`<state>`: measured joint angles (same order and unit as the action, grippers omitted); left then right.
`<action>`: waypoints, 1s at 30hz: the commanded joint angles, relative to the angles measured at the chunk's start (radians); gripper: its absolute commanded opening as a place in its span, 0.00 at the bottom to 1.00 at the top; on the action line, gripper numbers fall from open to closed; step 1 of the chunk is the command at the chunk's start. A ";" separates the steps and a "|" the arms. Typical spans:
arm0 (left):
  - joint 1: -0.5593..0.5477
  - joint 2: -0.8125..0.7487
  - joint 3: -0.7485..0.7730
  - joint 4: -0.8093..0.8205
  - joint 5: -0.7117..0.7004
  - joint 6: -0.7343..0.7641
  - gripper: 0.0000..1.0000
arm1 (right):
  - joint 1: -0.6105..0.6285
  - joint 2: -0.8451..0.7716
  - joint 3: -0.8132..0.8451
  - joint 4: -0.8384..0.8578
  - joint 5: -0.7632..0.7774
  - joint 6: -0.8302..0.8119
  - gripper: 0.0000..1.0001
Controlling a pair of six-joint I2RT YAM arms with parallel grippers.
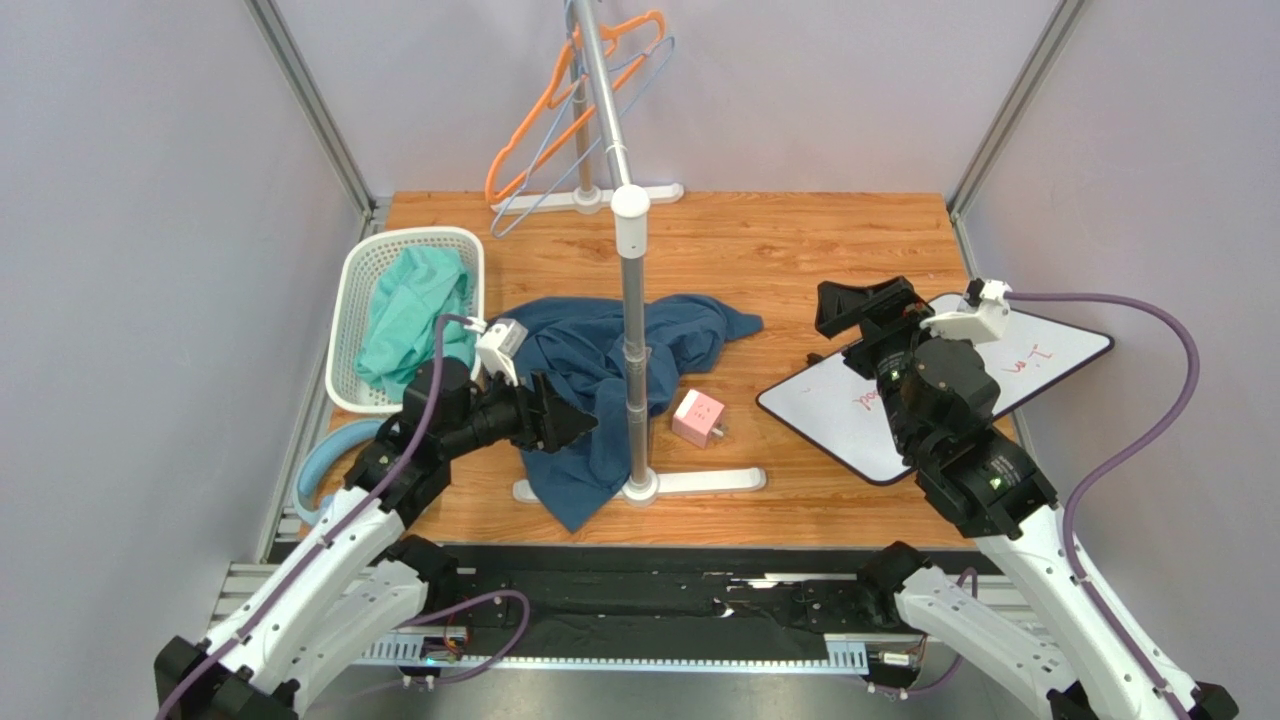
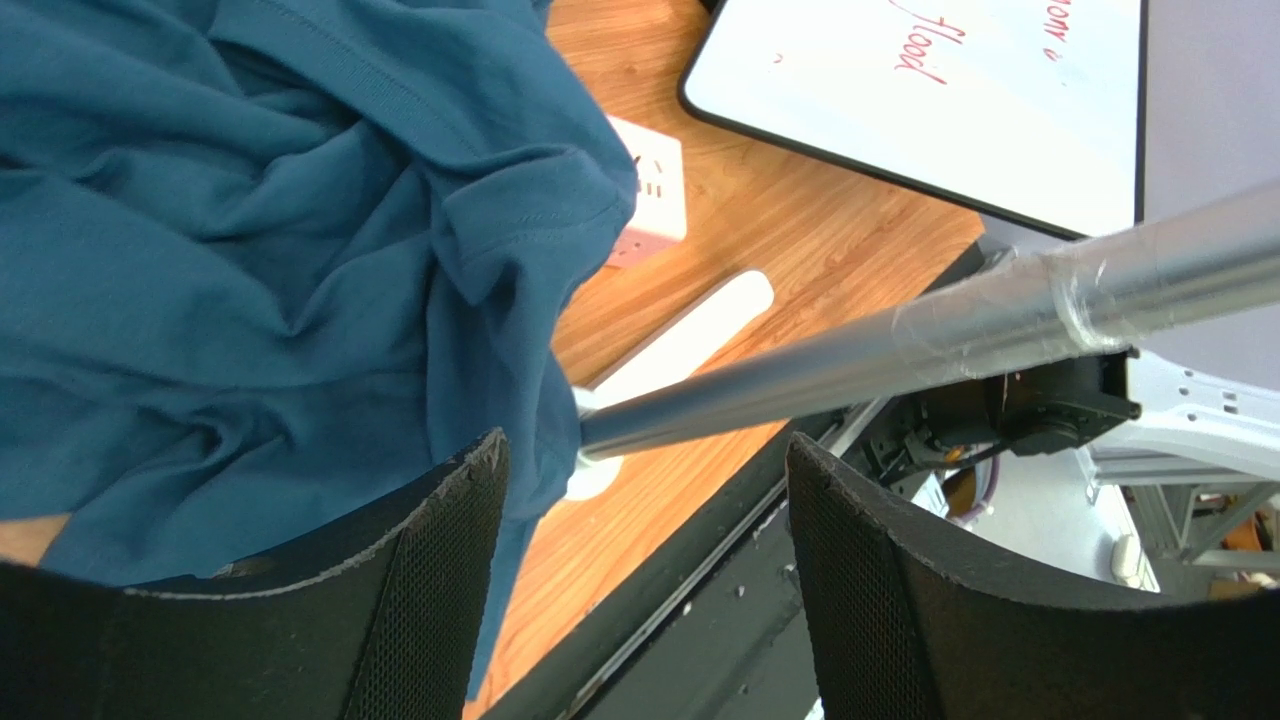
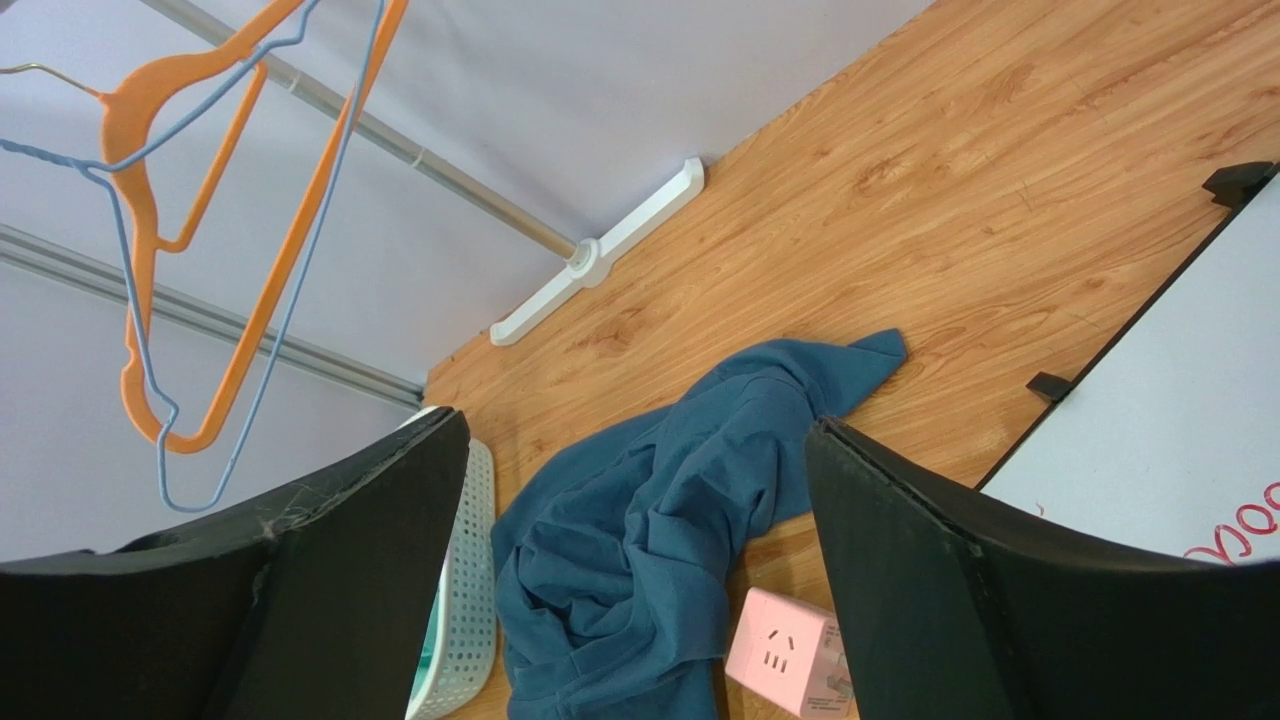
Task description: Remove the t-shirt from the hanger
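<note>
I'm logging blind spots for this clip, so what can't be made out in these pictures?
Whiteboard writing: too small in the top view, cut off by the edge in the left wrist view.
Rack pole top: cut off by the top view's upper edge.
Light blue curved thing: mostly behind the left arm, top view.

A wooden table (image 1: 842, 255) stands inside 3 plain pale-grey walls (image 1: 150, 225) at 9, 12 and 3 o'clock. 2 slanting aluminium posts (image 1: 310, 105) mark the corners at 11 and 1 o'clock. A black strip (image 1: 601, 570) edges the table at 6 o'clock, and the light is soft and even.
</note>
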<state>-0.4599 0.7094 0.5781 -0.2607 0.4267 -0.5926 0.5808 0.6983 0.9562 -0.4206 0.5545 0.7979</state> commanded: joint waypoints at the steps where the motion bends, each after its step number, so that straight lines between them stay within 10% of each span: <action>1: -0.037 0.097 -0.015 0.179 -0.045 -0.015 0.73 | -0.001 -0.013 0.012 0.040 -0.007 -0.022 0.88; 10: -0.043 0.338 -0.026 0.334 -0.088 -0.024 0.66 | -0.002 -0.031 0.010 0.020 -0.022 -0.014 0.88; 17: -0.043 0.377 0.021 0.287 -0.153 -0.003 0.00 | -0.001 -0.048 0.006 0.013 -0.008 -0.017 0.88; 24: -0.030 0.150 0.213 -0.006 -0.584 0.077 0.00 | -0.002 -0.049 0.007 0.006 -0.002 -0.028 0.88; 30: 0.050 0.160 0.331 -0.025 -0.616 0.140 0.00 | -0.002 -0.040 0.006 0.008 -0.005 -0.019 0.88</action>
<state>-0.4538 0.8341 0.8337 -0.2474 -0.0994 -0.5247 0.5808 0.6552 0.9562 -0.4206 0.5335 0.7914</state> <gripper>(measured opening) 0.003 0.884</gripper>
